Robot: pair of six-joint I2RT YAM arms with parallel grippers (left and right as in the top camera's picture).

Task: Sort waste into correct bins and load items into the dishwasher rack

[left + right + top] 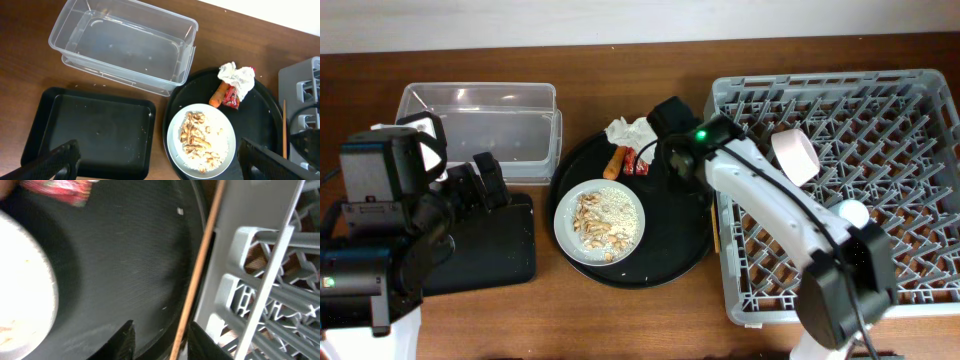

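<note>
Overhead: chopsticks [716, 236] lie in the gap between round tray [692, 255] and dishwasher rack [820, 90].
Left wrist: my left gripper [159, 147] spread wide, empty, above flat black tray [95, 130].
Right wrist: right gripper [161, 332] has fingers apart, straddling chopsticks, not clamped.
My worry: an off-centre close wedges chopsticks against the rack wall.

No text, label, brand, number or sign can be read in any view. The small red wrapper [231, 97], lying near the far edge of the round black tray [260, 131], shows a few pale marks on its surface. They are too small in the overhead and left wrist views, and too blurred in the right wrist view, to make out as letters or figures.
</note>
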